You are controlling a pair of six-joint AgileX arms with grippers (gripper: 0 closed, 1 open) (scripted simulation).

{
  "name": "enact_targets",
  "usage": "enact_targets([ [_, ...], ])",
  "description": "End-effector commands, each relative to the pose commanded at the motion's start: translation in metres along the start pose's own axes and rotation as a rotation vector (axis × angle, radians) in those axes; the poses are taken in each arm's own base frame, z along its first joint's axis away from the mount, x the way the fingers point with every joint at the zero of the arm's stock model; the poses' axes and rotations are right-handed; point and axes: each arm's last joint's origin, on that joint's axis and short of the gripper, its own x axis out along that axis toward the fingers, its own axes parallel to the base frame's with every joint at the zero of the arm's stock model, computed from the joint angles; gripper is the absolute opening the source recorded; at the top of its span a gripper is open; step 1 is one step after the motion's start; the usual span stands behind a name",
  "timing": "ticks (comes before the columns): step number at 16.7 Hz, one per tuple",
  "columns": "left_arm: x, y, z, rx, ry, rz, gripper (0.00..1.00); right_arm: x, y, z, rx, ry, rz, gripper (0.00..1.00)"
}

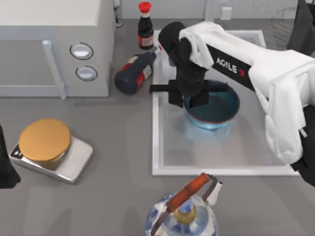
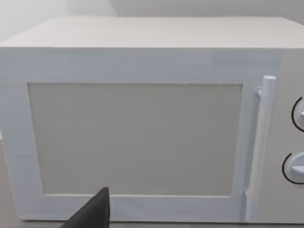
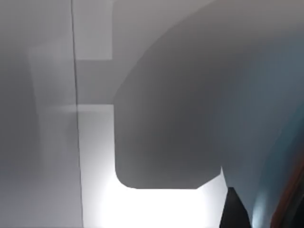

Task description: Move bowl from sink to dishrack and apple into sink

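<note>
Bowl [image 1: 212,110] is seen resting inside the sink [image 1: 156,132], toward the far half of the basin, with the right hand [image 1: 189,96] lowered over its left rim. Whether that hand is open or closed on the rim cannot be told. For the lift to go well, the rim is best pinched squarely between the fingers, and the bowl raised straight up until the sink wall is cleared. The left hand [image 2: 92,213] is parked facing the microwave [image 1: 54,44], its state likewise unclear.

bowl [image 1: 216,110] — left rim behind hand [image 1: 189,98]
</note>
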Motion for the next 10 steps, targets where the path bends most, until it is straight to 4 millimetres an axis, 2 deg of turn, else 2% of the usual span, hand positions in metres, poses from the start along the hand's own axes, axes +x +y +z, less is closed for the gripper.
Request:
enact_targets([
  [6, 0.000, 0.000, 0.000, 0.000, 0.000, 0.000, 1.00, -0.002, -0.003, 0.002, 0.007, -0.002, -0.001, 0.00],
  [8, 0.000, 0.000, 0.000, 0.000, 0.000, 0.000, 1.00, -0.011, -0.004, 0.000, 0.010, 0.016, -0.016, 0.00],
  [10, 0.000, 0.000, 0.000, 0.000, 0.000, 0.000, 1.00, -0.030, -0.003, -0.008, 0.012, 0.055, -0.045, 0.00],
])
